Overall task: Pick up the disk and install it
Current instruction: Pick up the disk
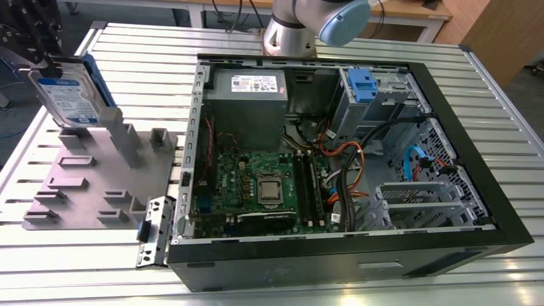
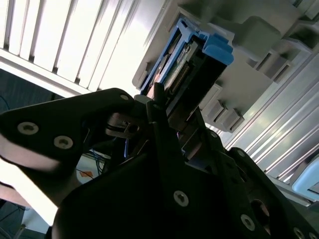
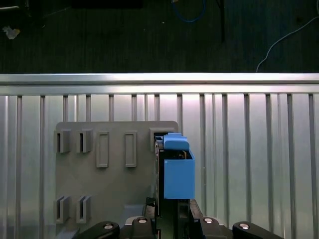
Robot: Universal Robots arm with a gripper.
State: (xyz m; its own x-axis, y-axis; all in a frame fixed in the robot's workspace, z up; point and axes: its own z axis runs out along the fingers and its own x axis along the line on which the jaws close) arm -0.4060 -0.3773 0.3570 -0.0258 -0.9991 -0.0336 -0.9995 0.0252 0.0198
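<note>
Disk (image 1: 72,95) upright, silver w/ white-blue label, blue frame; pincer (image 3: 171,204) clamped on it

The silver-grey metal disk in its blue plastic carrier frame (image 1: 72,95), clamped in the black gripper (image 1: 44,67), stands tilted over the flat grey fixture plate (image 1: 51,191); tall grey upright posts (image 1: 127,143) rise just beside its lower edge, toward the exterior view's right; above them the air is free; the black computer case (image 1: 340,261) lies open on top; its metal side wall (image 1: 201,115), grey power-supply box (image 1: 246,95) and orange and black cables (image 1: 344,153) crowd the interior.
</note>
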